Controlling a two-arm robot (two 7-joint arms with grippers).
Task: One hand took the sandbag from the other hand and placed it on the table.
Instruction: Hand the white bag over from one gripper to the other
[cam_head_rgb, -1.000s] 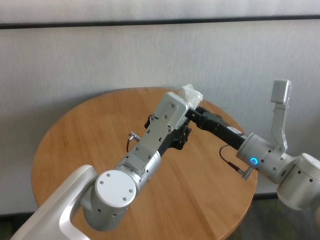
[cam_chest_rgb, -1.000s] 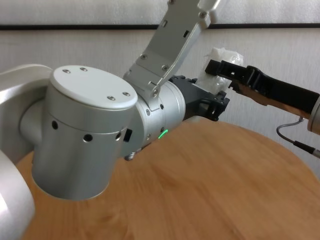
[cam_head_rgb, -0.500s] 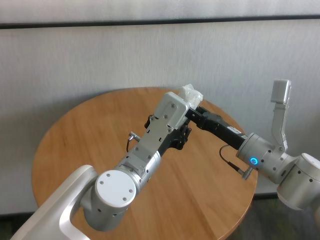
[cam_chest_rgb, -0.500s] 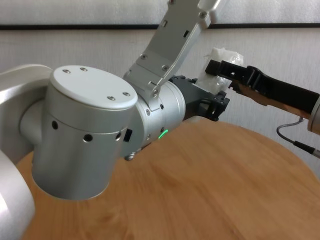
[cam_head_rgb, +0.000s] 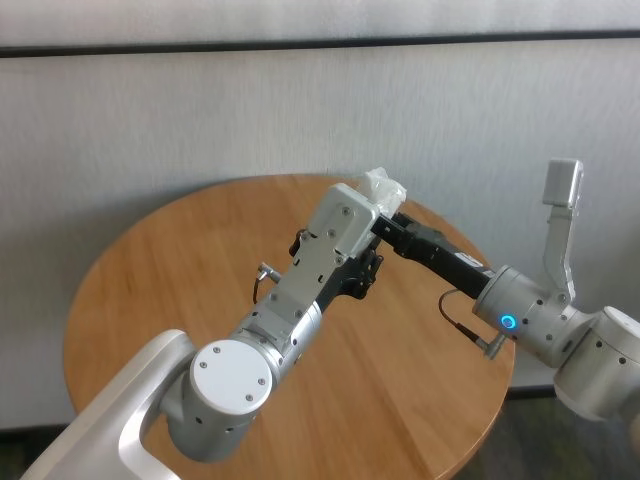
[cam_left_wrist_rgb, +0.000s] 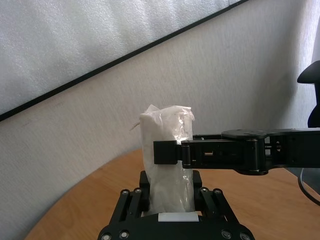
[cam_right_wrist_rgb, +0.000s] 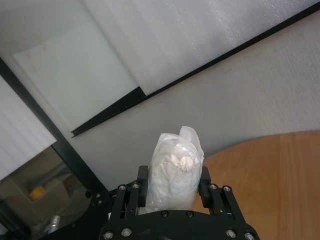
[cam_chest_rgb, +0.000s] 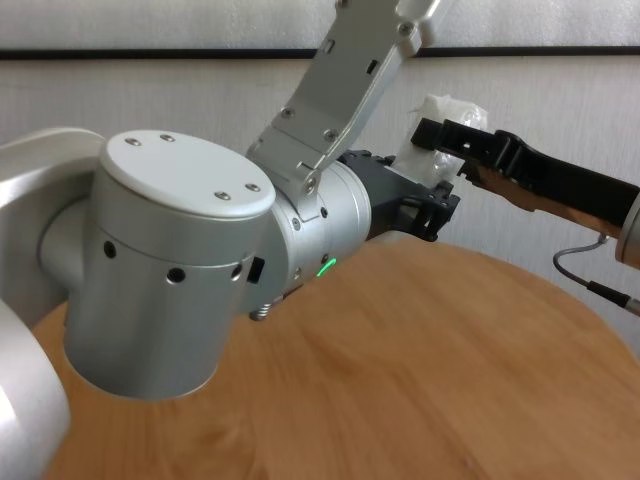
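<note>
1. The sandbag (cam_head_rgb: 384, 188) is up in the air above the far part of the bench (cam_head_rgb: 170, 270), at about 1 o'clock from bench centre in the head view, not resting on the wood.
2. Both grippers are on the sandbag at once.
3. The left gripper (cam_left_wrist_rgb: 171, 196), the short black one on the bulky silver wrist with the green light (cam_chest_rgb: 325, 267), holds the lower end of the sandbag; in the left wrist view the pouch stands upright between its two fingers (cam_left_wrist_rgb: 131, 202), touching both.
4. Left gripper state: clamped on the sandbag.
5. The right gripper (cam_right_wrist_rgb: 173, 187), long and slim, on the silver wrist with the blue ring (cam_head_rgb: 508, 322), reaches in from about 4 o'clock in the head view toward the sandbag.
6. In the right wrist view the sandbag sits between its fingers (cam_right_wrist_rgb: 142, 186), pressed on both sides, with the crinkled top poking out beyond the fingertips.
7. In the left wrist view the right gripper's black finger crosses the sandbag's middle sideways, above the left gripper's hold.
8. Right gripper state: closed around the sandbag.
9. In the chest view the sandbag (cam_chest_rgb: 450, 112) shows as a white lump behind the right gripper's tip, just beyond the left gripper's black fingers.
10. The left arm's silver forearm (cam_head_rgb: 300, 300) runs from 7 o'clock up across the bench toward the sandbag.
11. A pale wall (cam_head_rgb: 200, 110) with a dark horizontal strip stands behind the bench.
</note>
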